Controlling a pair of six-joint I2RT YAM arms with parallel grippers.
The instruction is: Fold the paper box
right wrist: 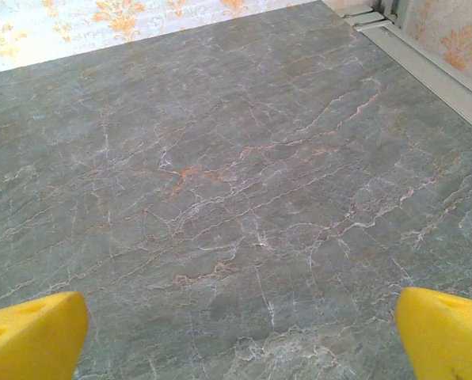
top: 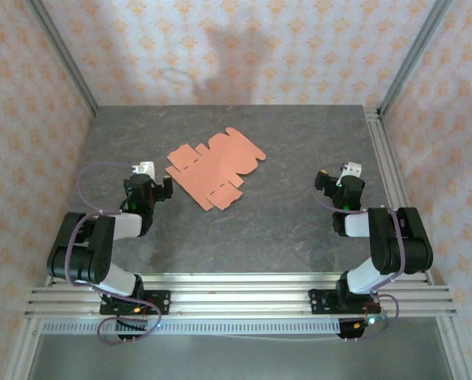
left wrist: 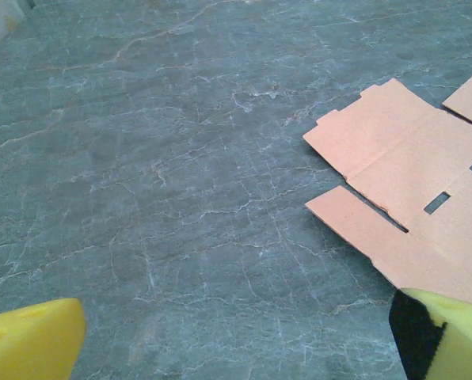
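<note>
The paper box (top: 215, 168) lies as a flat salmon-orange die-cut sheet with tabs and rounded flaps, left of the table's middle. In the left wrist view its near corner and slots (left wrist: 414, 198) reach in from the right. My left gripper (top: 150, 184) hovers just left of the sheet's near end, open, its yellow fingertips (left wrist: 32, 340) wide apart over bare table. My right gripper (top: 336, 184) hangs well to the right of the sheet, also open, with yellow fingertips (right wrist: 30, 336) at both lower corners of its view and nothing between them.
The grey marbled table (top: 283, 229) is bounded by an aluminium rail (top: 382, 158) on the right and patterned walls (top: 220, 47) behind and at the sides. Aluminium rails (top: 236, 297) run along the near edge by the arm bases.
</note>
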